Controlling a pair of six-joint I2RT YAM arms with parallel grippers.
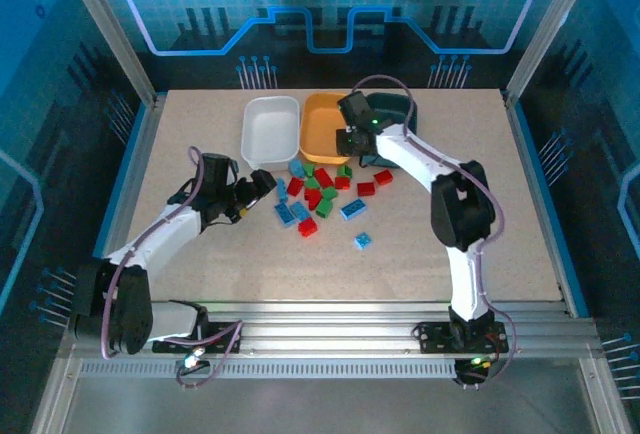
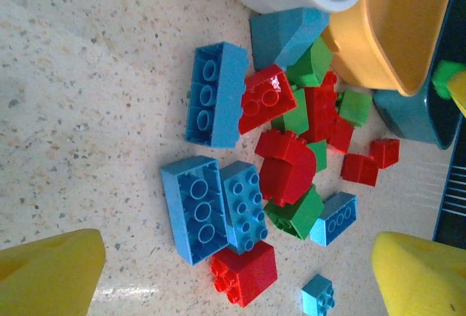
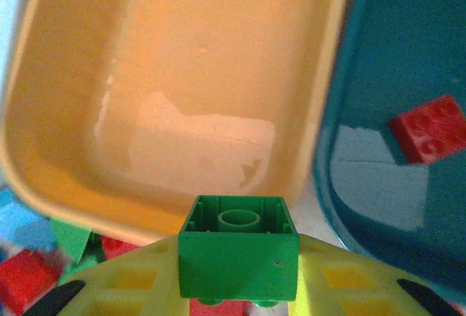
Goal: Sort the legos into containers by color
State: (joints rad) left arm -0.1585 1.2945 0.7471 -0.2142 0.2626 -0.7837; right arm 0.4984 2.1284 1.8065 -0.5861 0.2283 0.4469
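The legos (image 1: 320, 194) lie in a loose heap in the middle of the table (image 1: 450, 224), just in front of the three trays. There are red, green and light blue ones all mixed up, and some lean on each other. A few sit a little way off from the heap.

One green brick (image 3: 238, 247) is up in the air, not in the heap. It hangs at the near edge of the orange tray (image 3: 182, 112). I can't quite tell if it is over the tray yet or just short of the rim. Next to it is the teal tray (image 3: 408, 54), with one red brick (image 3: 429, 130) inside. The white tray (image 1: 270, 129) is on the other side of the orange one.

These bricks look light, hard and smooth. They won't bend or break, but they might slip or twist if pinched on a corner. The best place to hold one is on two flat sides, not on the bumps on top.

The right gripper (image 3: 238, 279) is squeezed tight on the green brick, one finger on each flat side. The left gripper (image 1: 260, 189) has its fingers spread wide and holds nothing. It hovers low beside the heap, pointing at the blue and red bricks.
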